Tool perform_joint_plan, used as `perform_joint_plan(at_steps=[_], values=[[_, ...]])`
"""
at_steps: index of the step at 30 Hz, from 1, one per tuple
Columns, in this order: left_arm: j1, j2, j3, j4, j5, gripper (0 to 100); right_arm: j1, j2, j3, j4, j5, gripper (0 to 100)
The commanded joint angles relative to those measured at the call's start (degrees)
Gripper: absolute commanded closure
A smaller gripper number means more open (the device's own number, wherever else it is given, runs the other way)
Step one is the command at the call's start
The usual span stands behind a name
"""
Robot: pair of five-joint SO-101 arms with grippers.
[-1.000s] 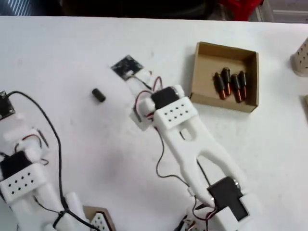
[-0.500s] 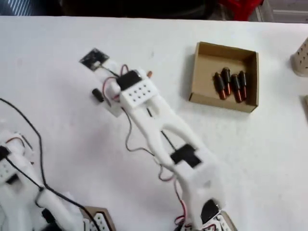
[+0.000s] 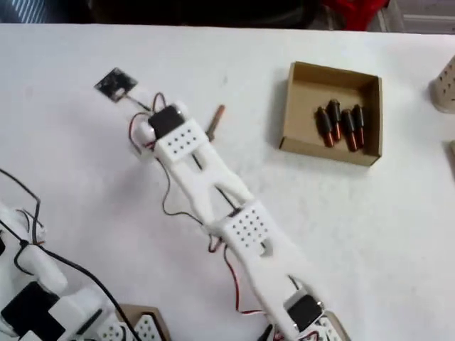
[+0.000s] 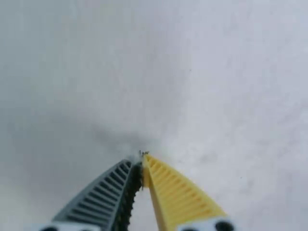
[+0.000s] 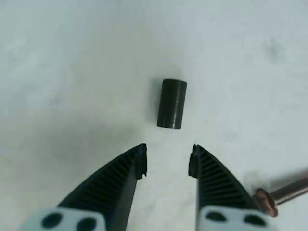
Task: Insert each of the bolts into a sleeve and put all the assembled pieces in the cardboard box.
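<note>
Right gripper [image 5: 167,161]: narrowly parted, aimed at sleeve [image 5: 172,103] for the grab.
Bolt [image 5: 286,192]: loose alongside, waiting for sleeve.
Left gripper [image 4: 143,166]: pinched closed, empty.
Box [image 3: 302,106]: four pieces [image 3: 341,126] in.

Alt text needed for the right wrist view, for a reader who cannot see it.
The right gripper hangs open over a white table, with a short black sleeve lying just ahead of its fingertips, untouched. A copper-coloured bolt lies beside one finger, partly cut off at the picture's edge.
</note>
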Motion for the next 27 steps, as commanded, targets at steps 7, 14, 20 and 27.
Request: perform_joint_plan(at_steps=[7, 14, 20, 27], values=[[0.3, -0.2, 1.5, -6.5, -1.5, 98, -0.7, 10.7, -11.2, -11.1, -4.6, 86.1], [1.4, -0.2, 1.9, -6.9, -1.7, 98, 0.0, 18.2, -11.4, -17.6, -4.5, 86.1], [1.4, -0.2, 1.9, -6.9, -1.7, 98, 0.6, 18.1, -11.7, -16.3, -4.5, 98.1], [1.4, -0.2, 1.9, -6.9, -1.7, 98, 2.4, 16.7, -14.8, -10.9, -4.5, 98.1]])
